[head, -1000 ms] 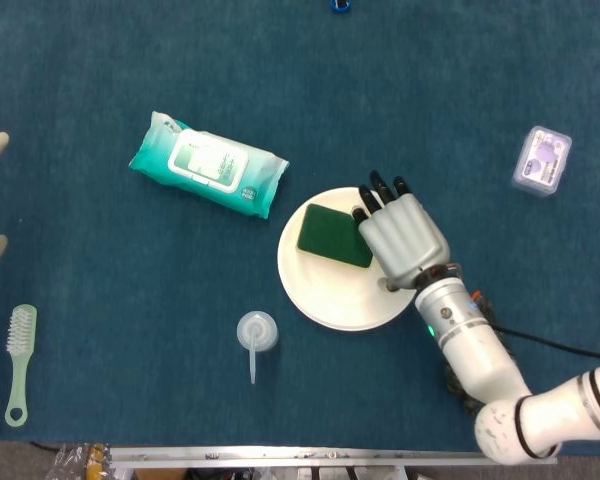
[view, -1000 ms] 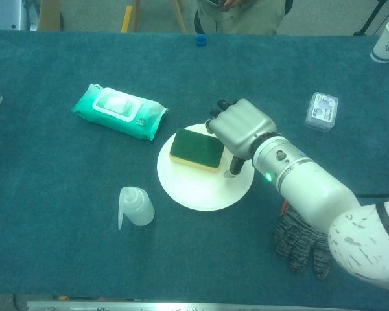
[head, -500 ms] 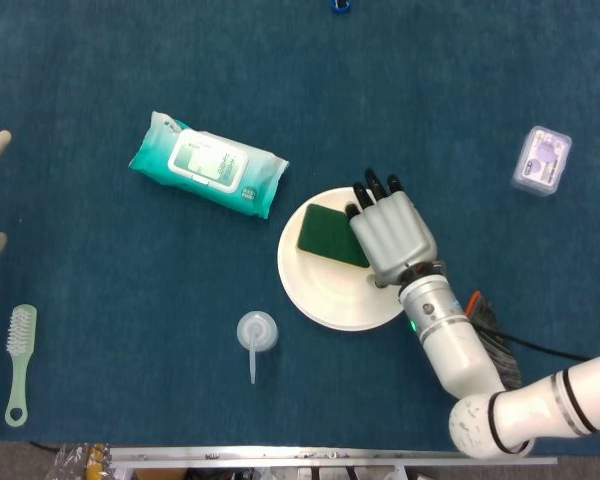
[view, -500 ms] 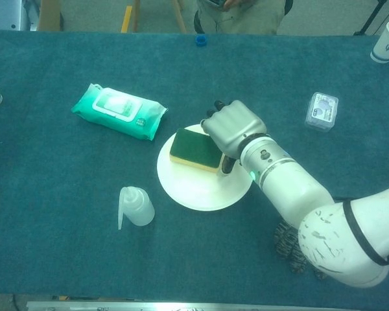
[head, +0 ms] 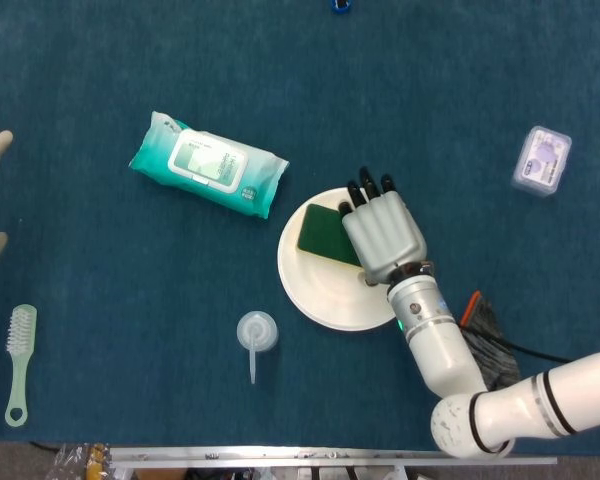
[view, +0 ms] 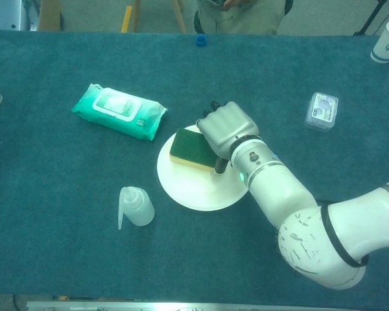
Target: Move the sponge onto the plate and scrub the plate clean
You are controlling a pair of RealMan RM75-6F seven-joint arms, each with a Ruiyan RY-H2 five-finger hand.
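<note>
Hand on sponge, no legible labels

Both views evenly lit from overhead, diffuse, no hard shadows. Strong blue-green cast in chest view, head view near neutral. My right hand throws only a soft, short shadow onto the plate. Plate is near blown-out white in both views, little surface detail. Mild sheen on the wipes pack and on my forearm shell. Head view sharp centre to edge; chest view slightly softer, far table edge a bit hazy. No motion blur.
</note>
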